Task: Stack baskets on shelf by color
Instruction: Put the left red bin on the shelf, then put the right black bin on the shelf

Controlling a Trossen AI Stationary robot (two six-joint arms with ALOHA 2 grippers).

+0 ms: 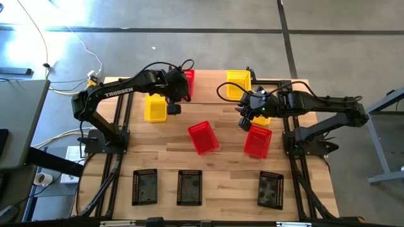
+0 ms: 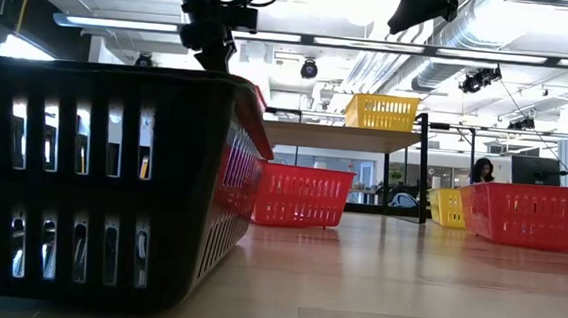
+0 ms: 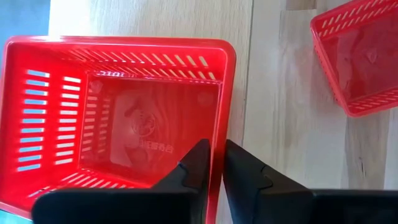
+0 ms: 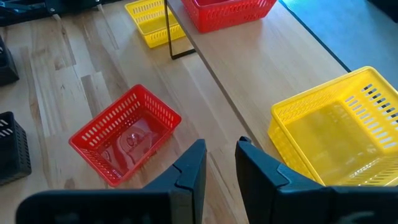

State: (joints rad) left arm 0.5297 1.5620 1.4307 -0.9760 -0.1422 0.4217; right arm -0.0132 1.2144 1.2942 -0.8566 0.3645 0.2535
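Observation:
The shelf (image 1: 214,94) stands at the table's far middle. A red basket (image 1: 188,81) is at its left end and a yellow basket (image 1: 238,84) stands on its right part. My left gripper (image 3: 217,168) is shut on the red basket (image 3: 118,118) over the shelf top. My right gripper (image 4: 221,171) is open and empty, hovering by the shelf's near edge beside the yellow basket (image 4: 336,137). On the table rest two more red baskets (image 1: 203,137) (image 1: 257,140) and two yellow ones (image 1: 155,107) (image 1: 262,120). My left gripper pinches one side wall of the red basket at its rim (image 3: 225,112), one finger inside the basket and one outside. The fingers come from above, pointing down. The basket stays level with its opening up; whether its bottom rests on the shelf top, I cannot tell.
Three black baskets (image 1: 144,187) (image 1: 189,187) (image 1: 271,189) stand in a row along the table's near edge; one fills the low view's left (image 2: 102,176). The shelf's thin black leg (image 4: 168,31) stands near the left yellow basket.

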